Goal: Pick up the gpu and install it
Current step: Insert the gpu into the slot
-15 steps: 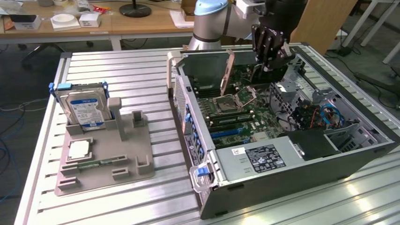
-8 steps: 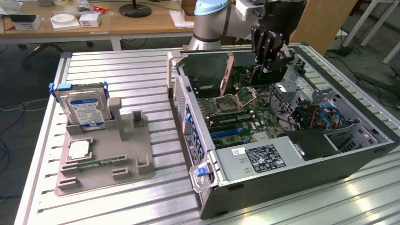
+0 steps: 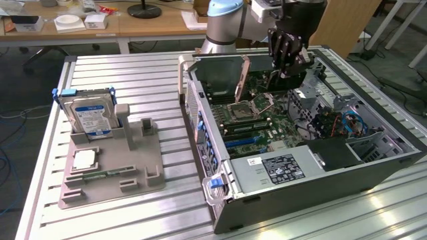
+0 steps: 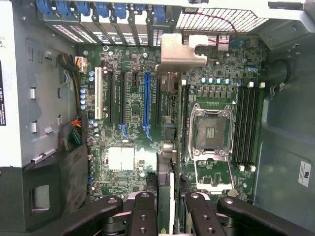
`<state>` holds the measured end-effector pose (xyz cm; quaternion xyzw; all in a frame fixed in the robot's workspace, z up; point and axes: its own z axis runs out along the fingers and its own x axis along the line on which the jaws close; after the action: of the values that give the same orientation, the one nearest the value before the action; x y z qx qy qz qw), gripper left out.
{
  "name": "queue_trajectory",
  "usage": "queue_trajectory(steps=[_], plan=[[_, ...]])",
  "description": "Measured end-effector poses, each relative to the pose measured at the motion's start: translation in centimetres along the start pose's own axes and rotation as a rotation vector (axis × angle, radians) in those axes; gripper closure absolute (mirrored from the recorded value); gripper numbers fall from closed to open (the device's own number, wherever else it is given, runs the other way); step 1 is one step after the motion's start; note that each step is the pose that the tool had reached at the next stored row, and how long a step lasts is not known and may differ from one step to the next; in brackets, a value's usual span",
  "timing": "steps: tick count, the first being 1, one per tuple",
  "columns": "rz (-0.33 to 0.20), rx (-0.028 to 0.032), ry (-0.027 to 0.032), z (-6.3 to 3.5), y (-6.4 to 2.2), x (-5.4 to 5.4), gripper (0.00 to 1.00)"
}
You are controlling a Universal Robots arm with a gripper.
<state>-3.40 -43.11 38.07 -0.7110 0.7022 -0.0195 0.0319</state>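
The gpu [image 4: 165, 196] is a thin dark card seen edge-on between my fingers, hanging over the motherboard [image 4: 123, 162] inside the open computer case [image 3: 373, 165]. Its metal bracket [image 4: 182, 49] [image 3: 243, 77] points toward the case's rear slot openings. My gripper [image 4: 170, 214] [image 3: 288, 60] is shut on the card from both sides, above the case's far end. The card's edge runs between the long blue slot [image 4: 146, 98] and the processor socket [image 4: 211, 130], close over a black slot. I cannot tell whether it touches the board.
On the exterior view's left a grey fixture [image 3: 113, 165] holds a hard drive [image 3: 90, 115] upright and a slim green memory stick [image 3: 100, 175]. Inside the case are the power supply [image 3: 277, 167], cables [image 3: 343, 122] and memory slots [image 4: 246, 125]. Desks stand behind.
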Motion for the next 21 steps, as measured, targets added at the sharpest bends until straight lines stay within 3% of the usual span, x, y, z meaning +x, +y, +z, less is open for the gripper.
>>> queue_trajectory(steps=[15,21], plan=[[0.003,0.0001,0.0003,0.13,1.42,0.0,0.74],[0.025,0.0004,0.002,0.33,1.46,0.0,0.74]])
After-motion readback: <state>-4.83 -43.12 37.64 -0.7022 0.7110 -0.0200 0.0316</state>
